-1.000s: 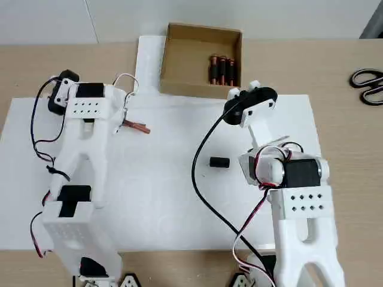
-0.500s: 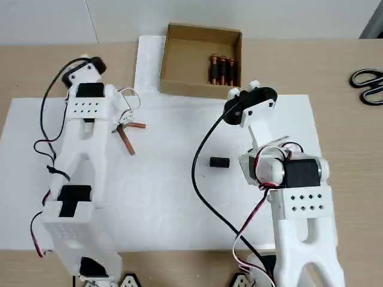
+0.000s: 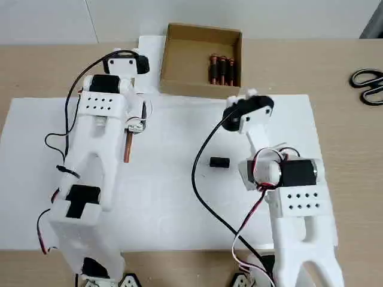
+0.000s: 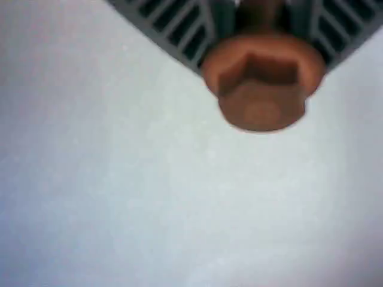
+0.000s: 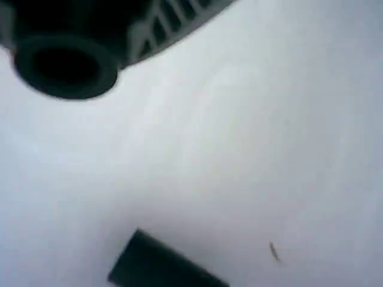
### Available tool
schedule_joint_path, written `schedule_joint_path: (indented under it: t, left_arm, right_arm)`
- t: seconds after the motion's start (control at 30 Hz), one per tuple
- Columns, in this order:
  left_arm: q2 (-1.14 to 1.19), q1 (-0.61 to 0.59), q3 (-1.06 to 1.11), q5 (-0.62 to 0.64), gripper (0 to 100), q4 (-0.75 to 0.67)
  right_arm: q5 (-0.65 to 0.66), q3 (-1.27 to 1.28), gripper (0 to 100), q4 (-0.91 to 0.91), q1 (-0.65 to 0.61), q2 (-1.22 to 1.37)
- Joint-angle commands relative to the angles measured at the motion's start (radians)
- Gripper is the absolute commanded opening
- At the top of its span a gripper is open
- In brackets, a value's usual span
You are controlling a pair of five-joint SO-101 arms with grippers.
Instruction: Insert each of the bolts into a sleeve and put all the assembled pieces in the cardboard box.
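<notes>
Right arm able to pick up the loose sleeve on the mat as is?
Probably not: the right gripper looks shut on a second sleeve, though the loose sleeve lies nearby, uncovered.

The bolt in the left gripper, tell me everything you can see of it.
The bolt is copper-coloured and looks like metal. It has a hexagonal head on a round flange and a slim, straight shaft. The left gripper is closed on it, with dark ribbed surfaces on either side of it in the wrist view. From above, it sticks out of the gripper over the white sheet, pointing back toward the arm's base. Whether its free end touches the sheet cannot be told.
</notes>
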Motion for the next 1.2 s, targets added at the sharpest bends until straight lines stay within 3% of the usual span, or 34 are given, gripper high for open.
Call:
schedule_joint_path:
  t: [0.0, 0.17, 0.53, 0.83, 1.17]
  left_arm:
    - [-0.009, 0.002, -0.051, -0.046, 1, 0.029]
    - [-0.009, 0.003, -0.051, -0.118, 1, 0.094]
    - [-0.026, -0.006, -0.168, -0.101, 1, 0.115]
    - [-0.239, 0.051, -0.266, -0.046, 1, 0.146]
    - [-0.523, 0.044, -0.266, 0.046, 1, 0.152]
  right_arm:
    - [-0.006, -0.006, 0.4, -0.004, 0.001, -0.012]
    - [0.035, 0.002, 0.4, 0.004, 0.005, -0.012]
    - [0.046, -0.017, 0.4, 0.022, -0.058, -0.038]
    - [0.043, -0.041, 0.4, 0.168, -0.182, -0.320]
    - [0.049, -0.041, 0.7, 0.199, -0.185, -0.492]
